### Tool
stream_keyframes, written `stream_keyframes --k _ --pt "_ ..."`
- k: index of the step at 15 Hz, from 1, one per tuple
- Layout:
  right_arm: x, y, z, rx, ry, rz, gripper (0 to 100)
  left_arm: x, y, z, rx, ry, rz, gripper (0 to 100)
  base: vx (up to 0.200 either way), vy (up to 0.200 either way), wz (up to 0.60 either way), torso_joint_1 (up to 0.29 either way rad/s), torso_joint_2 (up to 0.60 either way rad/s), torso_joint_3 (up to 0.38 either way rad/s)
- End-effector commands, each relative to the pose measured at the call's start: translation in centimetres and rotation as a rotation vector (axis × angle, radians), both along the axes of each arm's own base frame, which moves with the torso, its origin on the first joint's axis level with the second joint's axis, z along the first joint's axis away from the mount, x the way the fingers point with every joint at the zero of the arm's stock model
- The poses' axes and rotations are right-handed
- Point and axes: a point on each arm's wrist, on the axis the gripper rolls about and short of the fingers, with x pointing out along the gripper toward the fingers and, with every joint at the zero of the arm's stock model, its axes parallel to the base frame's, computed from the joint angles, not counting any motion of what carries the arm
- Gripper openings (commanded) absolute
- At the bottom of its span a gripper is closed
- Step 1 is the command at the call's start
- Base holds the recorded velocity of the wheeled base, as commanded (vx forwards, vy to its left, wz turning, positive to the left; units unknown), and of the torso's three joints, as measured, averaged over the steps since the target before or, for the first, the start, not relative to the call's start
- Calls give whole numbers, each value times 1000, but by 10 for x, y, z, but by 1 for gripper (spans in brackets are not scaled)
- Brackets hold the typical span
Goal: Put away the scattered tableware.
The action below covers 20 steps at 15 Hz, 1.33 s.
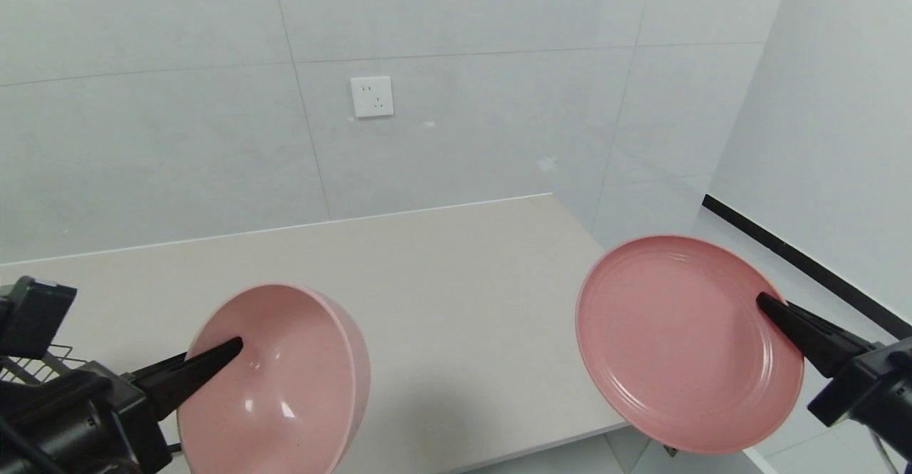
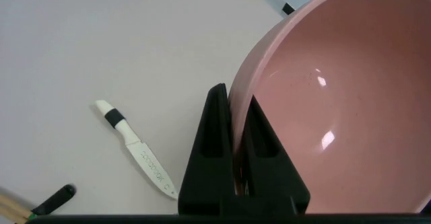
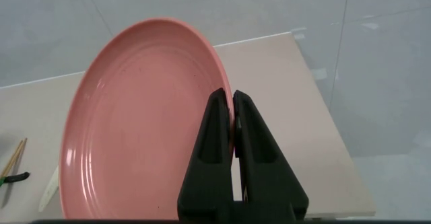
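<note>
Beige countertop (image 1: 442,303) below; left gripper (image 1: 235,349) is pinching the pink bowl (image 1: 299,381) by its rim, right gripper (image 1: 762,300) is pinching the pink plate (image 1: 677,346) by its edge, both held aloft, presumably for stowing.

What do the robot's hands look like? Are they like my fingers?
Not much like yours! The left gripper and the right gripper are both plain black. Each has two long, flat fingers that narrow to a pointed tip, like a bird's beak, fixed on a chunky black block. No markings show.
</note>
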Motion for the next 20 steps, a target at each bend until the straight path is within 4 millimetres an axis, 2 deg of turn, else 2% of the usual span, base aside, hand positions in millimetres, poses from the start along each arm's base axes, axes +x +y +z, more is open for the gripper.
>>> stream_keyframes --k 1,3,8,12,20 --pt "0 0 0 1 -1 -3 0 1 -1 -3 6 18 -4 0 -200 0 0 2 2 2" --pt "0 -1 0 -2 1 -6 0 -3 -3 -7 18 23 -26 0 -200 0 0 10 5 2" --pt "1 -1 0 -3 0 -12 0 -8 -1 -5 81 -41 -6 0 0 0 0 0 0 0" --pt "0 0 -2 -8 12 -1 0 -7 -1 -6 83 -36 -8 0 -200 0 0 17 11 -6" --pt "-3 1 -9 -96 64 18 0 -7 -1 -6 81 -36 -11 0 0 0 0 0 0 0"
